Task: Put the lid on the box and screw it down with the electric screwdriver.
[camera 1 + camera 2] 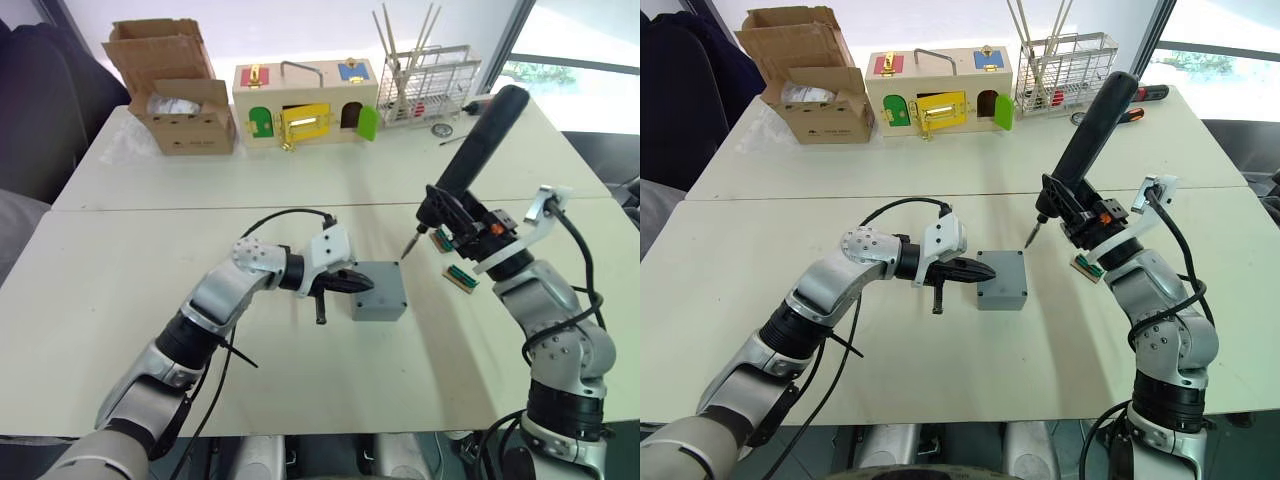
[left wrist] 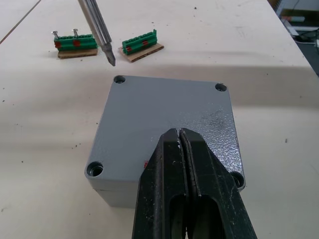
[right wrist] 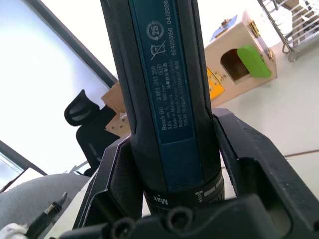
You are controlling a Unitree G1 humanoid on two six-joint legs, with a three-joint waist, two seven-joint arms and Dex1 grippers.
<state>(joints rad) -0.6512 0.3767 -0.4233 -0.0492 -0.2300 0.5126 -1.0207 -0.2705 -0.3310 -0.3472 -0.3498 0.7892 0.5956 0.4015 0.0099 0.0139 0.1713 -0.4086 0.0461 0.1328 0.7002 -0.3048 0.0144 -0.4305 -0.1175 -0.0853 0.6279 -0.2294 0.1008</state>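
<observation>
The grey lid (image 2: 164, 112) sits on the grey box (image 1: 378, 308) in the middle of the near table, with screw holes at its corners. My left gripper (image 2: 179, 133) is shut with nothing between its fingers, and its tips rest on the lid's top close to one edge. The right gripper (image 3: 169, 164) is shut on the electric screwdriver (image 1: 478, 145), which slants up and away. The screwdriver's metal bit (image 2: 102, 37) hangs just beyond the lid's far right corner hole, not touching it.
Two green terminal strips on brown card (image 2: 75, 44) (image 2: 142, 46) lie just past the box, under my right arm. On the far table stand a cardboard box (image 1: 185, 110), a wooden box with coloured doors (image 1: 305, 100) and a wire rack (image 1: 430, 85).
</observation>
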